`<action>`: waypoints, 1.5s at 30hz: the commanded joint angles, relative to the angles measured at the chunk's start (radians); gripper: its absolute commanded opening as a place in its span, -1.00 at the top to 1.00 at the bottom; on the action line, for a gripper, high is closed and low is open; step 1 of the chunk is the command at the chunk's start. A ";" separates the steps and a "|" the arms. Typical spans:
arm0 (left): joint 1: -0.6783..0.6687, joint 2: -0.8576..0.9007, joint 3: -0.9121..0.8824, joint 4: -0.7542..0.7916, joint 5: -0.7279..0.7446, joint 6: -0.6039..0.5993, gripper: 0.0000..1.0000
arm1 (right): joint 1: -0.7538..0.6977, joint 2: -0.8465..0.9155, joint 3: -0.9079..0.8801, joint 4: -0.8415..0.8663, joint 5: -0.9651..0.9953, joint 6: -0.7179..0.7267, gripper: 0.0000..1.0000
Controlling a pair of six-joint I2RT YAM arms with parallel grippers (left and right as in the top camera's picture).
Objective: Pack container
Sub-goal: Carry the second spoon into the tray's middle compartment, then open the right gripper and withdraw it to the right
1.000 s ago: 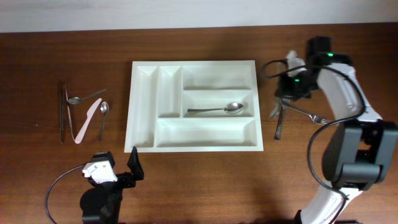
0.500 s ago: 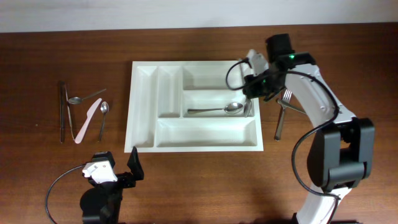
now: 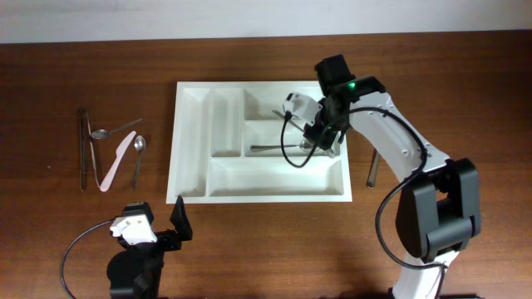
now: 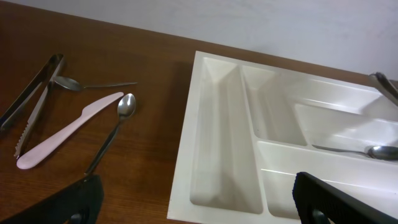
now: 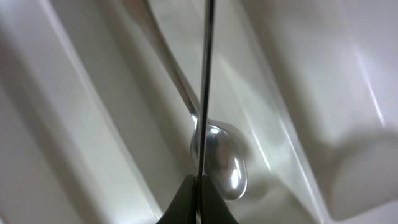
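Observation:
The container (image 3: 258,85) is a large white cutlery tray at the table's middle; it also shows in the left wrist view (image 4: 186,155). A metal spoon (image 3: 312,144) lies in its middle long compartment. My right gripper (image 3: 322,137) is over that compartment's right end, shut on a thin metal piece of cutlery (image 5: 206,74) seen edge-on, just above the spoon's bowl (image 5: 224,162). In the right wrist view, my right gripper (image 5: 200,186) has its fingers pressed together on it. My left gripper (image 3: 179,220) is open and empty near the tray's front left corner.
Left of the tray lie metal tongs (image 3: 83,149), a pink plastic knife (image 3: 116,162) and two spoons (image 3: 137,149), (image 3: 108,130). Two pieces of cutlery (image 3: 372,170) lie on the table right of the tray. The table's far edge meets a white wall.
My right gripper has moved left from the cutlery pile at the right, carrying a piece, to over the tray's middle compartment. The left arm has not moved.

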 commanded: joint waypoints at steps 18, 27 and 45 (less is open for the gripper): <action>0.004 -0.006 -0.004 0.000 0.000 0.016 -0.99 | 0.015 0.072 0.021 -0.006 -0.031 -0.369 0.93; 0.004 -0.006 -0.004 -0.001 0.000 0.016 -0.99 | 0.014 0.071 0.022 0.021 -0.037 -0.340 -0.01; 0.004 -0.006 -0.004 0.000 0.000 0.016 -0.99 | -0.158 0.068 0.393 -0.202 0.075 0.560 -0.98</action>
